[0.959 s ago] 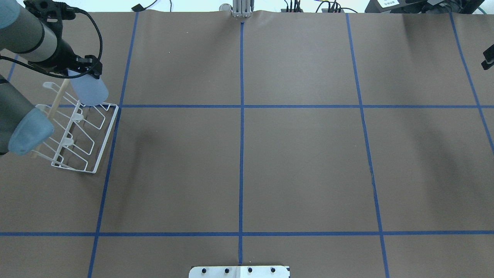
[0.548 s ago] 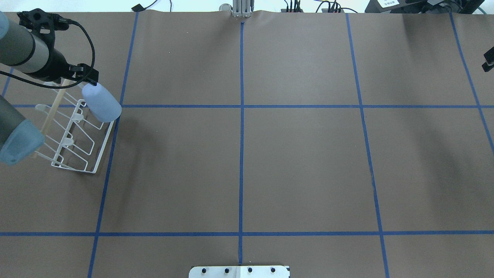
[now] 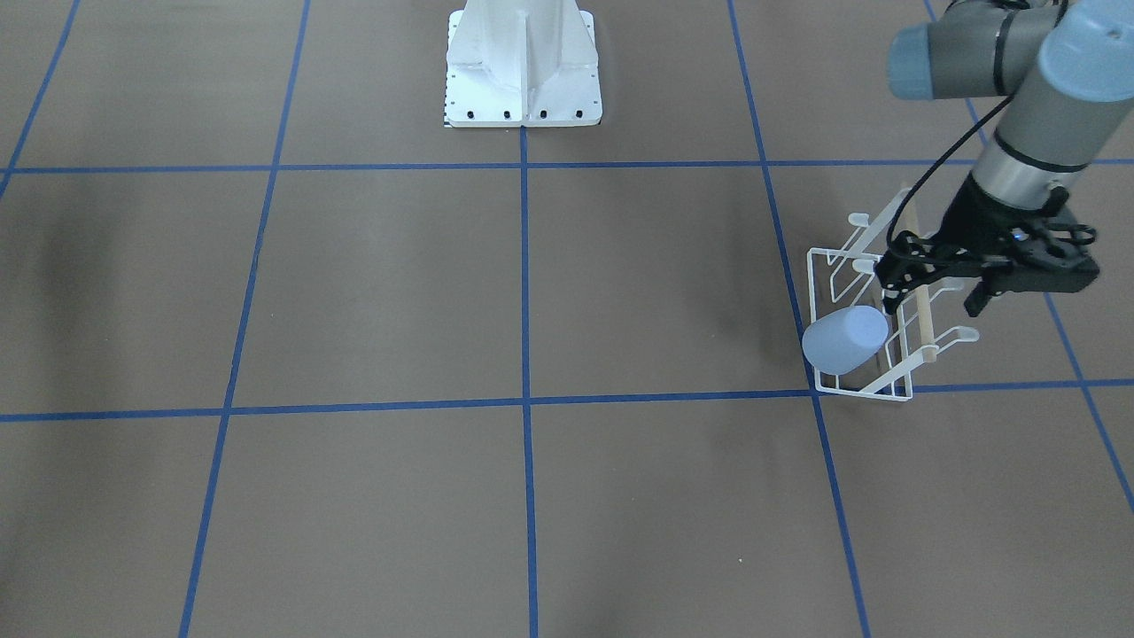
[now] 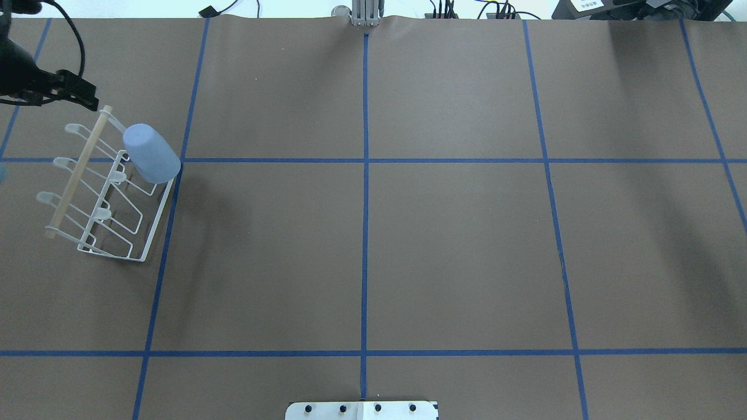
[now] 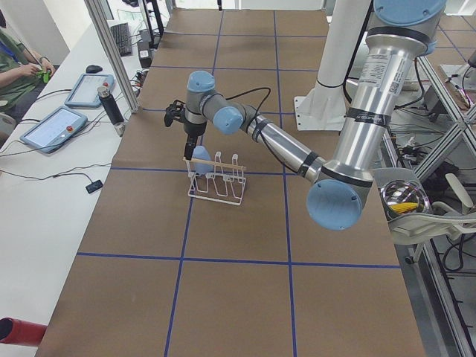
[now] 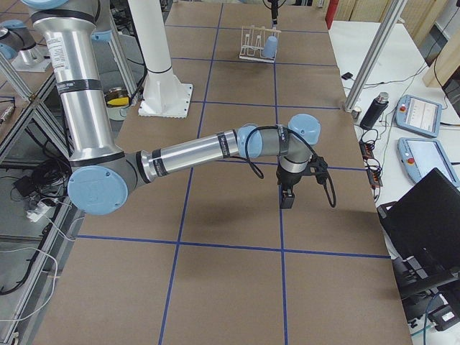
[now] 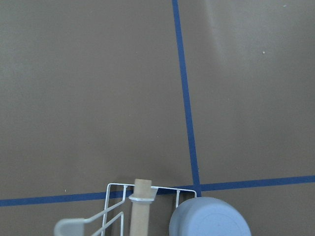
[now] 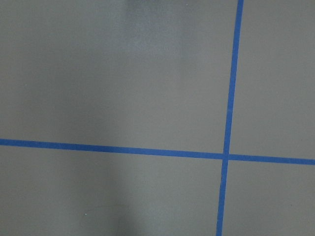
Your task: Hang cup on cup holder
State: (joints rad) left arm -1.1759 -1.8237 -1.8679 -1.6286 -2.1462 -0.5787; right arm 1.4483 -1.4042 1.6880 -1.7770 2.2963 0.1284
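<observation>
The pale blue cup [image 4: 150, 153] hangs upside down on a far-end prong of the white wire cup holder [image 4: 77, 175] at the table's far left. In the front-facing view the cup [image 3: 842, 341] sits at the near corner of the cup holder [image 3: 864, 392]. My left gripper [image 3: 935, 291] is open and empty, above the rack and apart from the cup. It shows at the overhead view's left edge [image 4: 76, 93]. The left wrist view shows the cup's base [image 7: 209, 219] and the dowel's end [image 7: 140, 206]. My right gripper [image 6: 287, 198] shows in the exterior right view and at the exterior left view's top edge, well above the table; I cannot tell its state.
The brown table cover carries a grid of blue tape lines [image 4: 365, 175]. The white robot pedestal [image 3: 523, 62] stands at the robot's edge of the table. Cables and devices lie past the far edge [image 4: 467, 11].
My left gripper has let go of the cup and drawn back up and to the left. The cup stays on the prong. The right gripper's tip has left the overhead view's right edge.
</observation>
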